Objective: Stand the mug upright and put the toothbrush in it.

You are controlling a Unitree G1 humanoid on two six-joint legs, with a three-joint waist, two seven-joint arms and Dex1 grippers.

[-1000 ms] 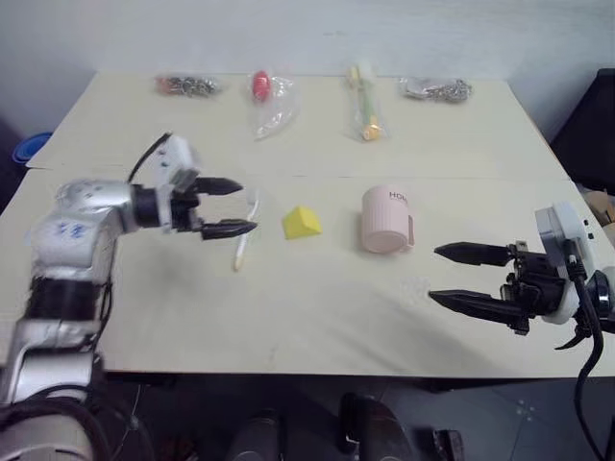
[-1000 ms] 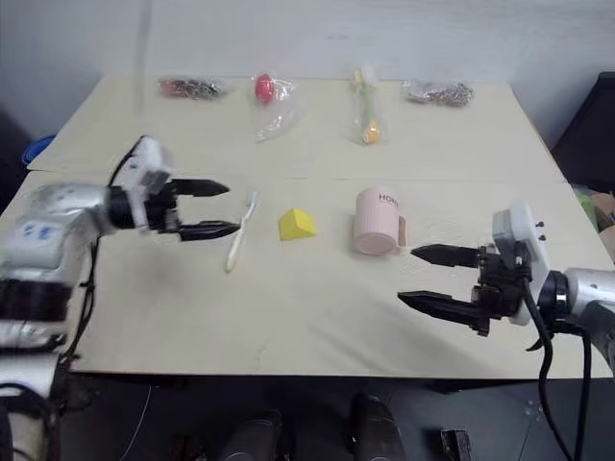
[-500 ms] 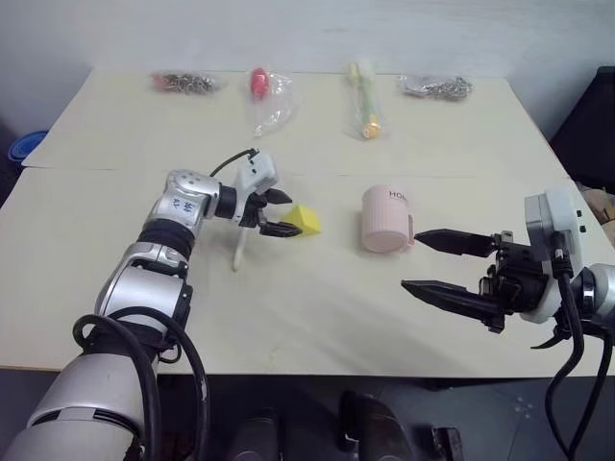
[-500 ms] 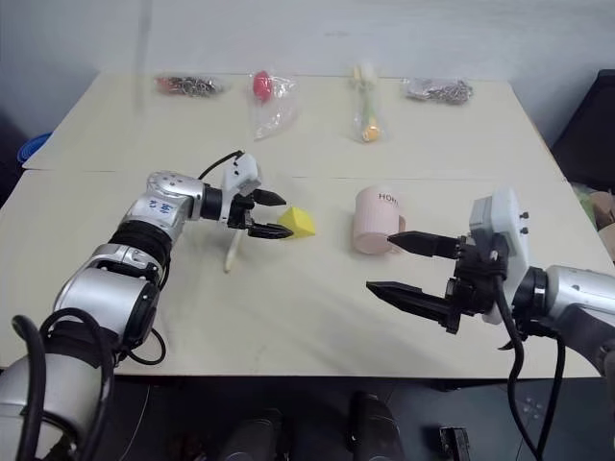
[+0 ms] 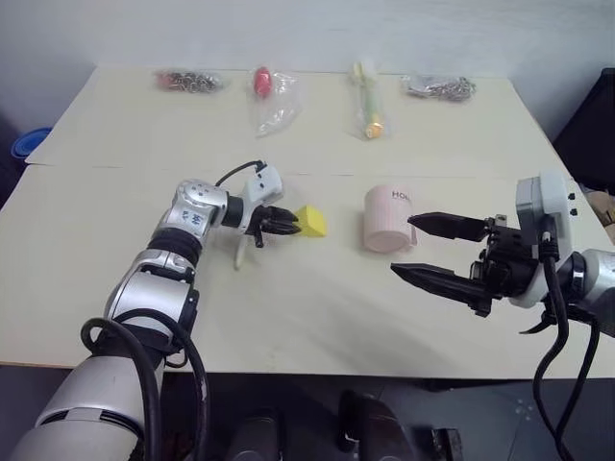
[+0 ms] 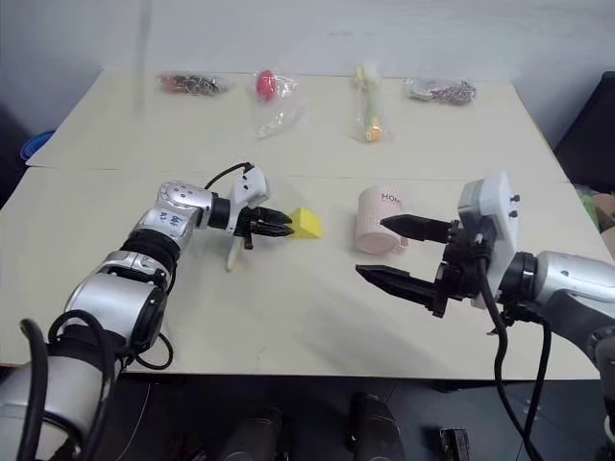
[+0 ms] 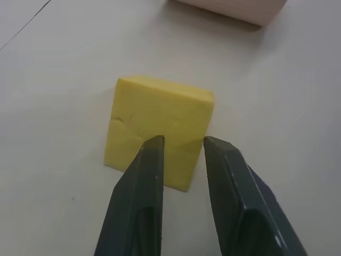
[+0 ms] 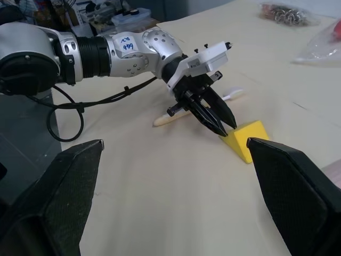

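The pale pink mug [image 5: 387, 220] sits mid-table with its dark lettering in plain view, and no opening shows. The slim pale toothbrush [image 5: 240, 254] lies flat left of it, partly under my left wrist; its head [image 8: 235, 95] pokes out beyond the fingers. My left gripper [image 5: 288, 227] hovers low with its tips at a yellow wedge block [image 7: 160, 125], narrowly open and empty. My right gripper [image 5: 401, 245] stands wide open just right of the mug. Its far fingertip is by the mug's side and its near finger lies in front.
Several clear bags line the table's far edge: metal bits [image 5: 187, 82], a red thing [image 5: 261, 84], a yellow-green stick [image 5: 366, 101] and a chain [image 5: 437, 88]. A blue object [image 5: 29, 144] sits off the left edge. Bare tabletop [image 5: 288, 307] lies in front.
My left gripper swung right over the toothbrush to the yellow block and its fingers closed from wide to a narrow gap. The right gripper shifted left, up to the mug.
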